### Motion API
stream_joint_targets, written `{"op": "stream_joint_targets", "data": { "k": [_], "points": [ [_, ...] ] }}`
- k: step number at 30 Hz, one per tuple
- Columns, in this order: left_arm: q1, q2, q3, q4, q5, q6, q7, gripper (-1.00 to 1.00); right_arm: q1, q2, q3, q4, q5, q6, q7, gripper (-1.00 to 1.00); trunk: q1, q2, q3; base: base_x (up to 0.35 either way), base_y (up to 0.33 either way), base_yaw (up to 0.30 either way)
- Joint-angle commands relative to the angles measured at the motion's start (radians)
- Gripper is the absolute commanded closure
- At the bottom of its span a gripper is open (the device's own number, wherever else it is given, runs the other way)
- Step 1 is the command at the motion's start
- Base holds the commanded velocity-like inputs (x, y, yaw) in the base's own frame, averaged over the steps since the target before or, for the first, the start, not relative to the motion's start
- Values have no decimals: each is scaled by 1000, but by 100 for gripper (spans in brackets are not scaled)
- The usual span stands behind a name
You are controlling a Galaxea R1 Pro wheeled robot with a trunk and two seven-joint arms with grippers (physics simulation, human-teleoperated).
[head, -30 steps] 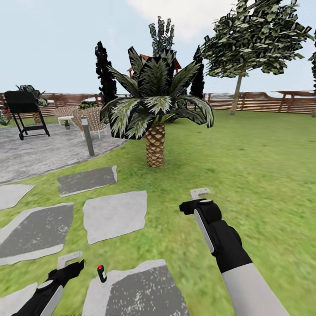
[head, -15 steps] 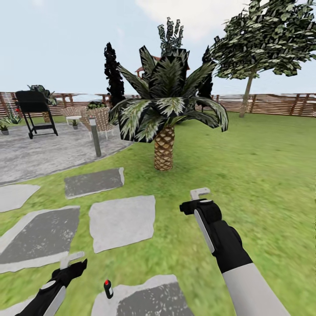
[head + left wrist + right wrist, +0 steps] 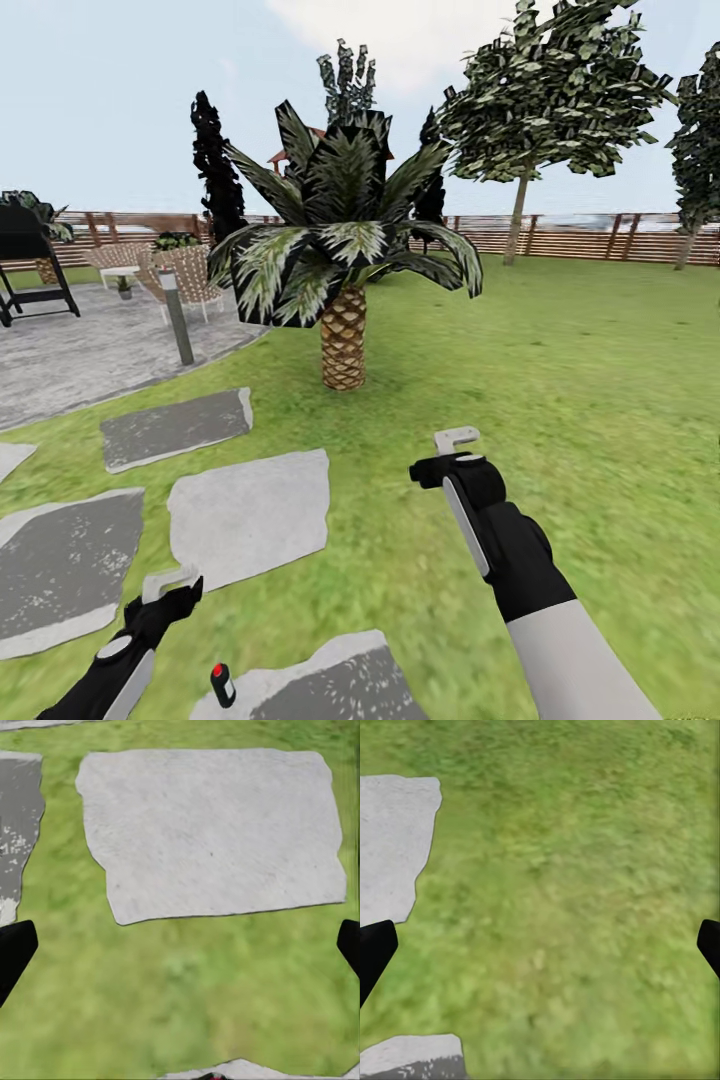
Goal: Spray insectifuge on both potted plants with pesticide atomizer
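head view: palm [image 3: 343, 260] on lawn [image 3: 560, 400].

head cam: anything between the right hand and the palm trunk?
Only grass: in the head view, lawn runs bare from the right hand to the palm.

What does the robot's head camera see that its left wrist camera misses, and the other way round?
The head view takes in the short palm with a scaly brown trunk, the brown slatted fence, the round grey paving and the right gripper. The left wrist view adds a close look down between two black fingertips, spread wide. Both show the left gripper, the pale grey stepping stone and green lawn.
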Motion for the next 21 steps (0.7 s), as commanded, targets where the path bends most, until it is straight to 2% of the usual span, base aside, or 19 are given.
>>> {"op": "stream_joint_targets", "data": {
  "k": [1,3,7,10,15,18,21],
  "points": [
    [0,-1,-1,6,-7,-36,0,-100,0,0,0,-1,0,0,0,-100,0,0,0,0,0,-36],
    [0,-4,-3,17,-15,-73,-2,-100,0,0,0,-1,0,0,-1,-100,0,0,0,0,0,-19],
    [0,0,-2,30,-14,-102,-16,-100,0,0,0,-1,1,0,-3,-100,0,0,0,0,0,-6],
    [0,-2,5,18,-8,-109,-52,-100,0,0,0,-1,1,0,-4,-100,0,0,0,0,0,-1],
    [0,-4,9,-25,4,-97,-64,-100,0,0,0,0,2,0,-5,-100,4,-7,-3,0,0,0],
    [0,-7,4,-46,2,-85,-53,-100,0,0,0,-1,2,0,-6,-100,15,-28,-13,0,0,0],
    [0,-23,-2,-44,-2,-81,4,-100,0,0,0,-2,2,0,-6,-100,27,-49,-22,0,0,0]
  ]
}}
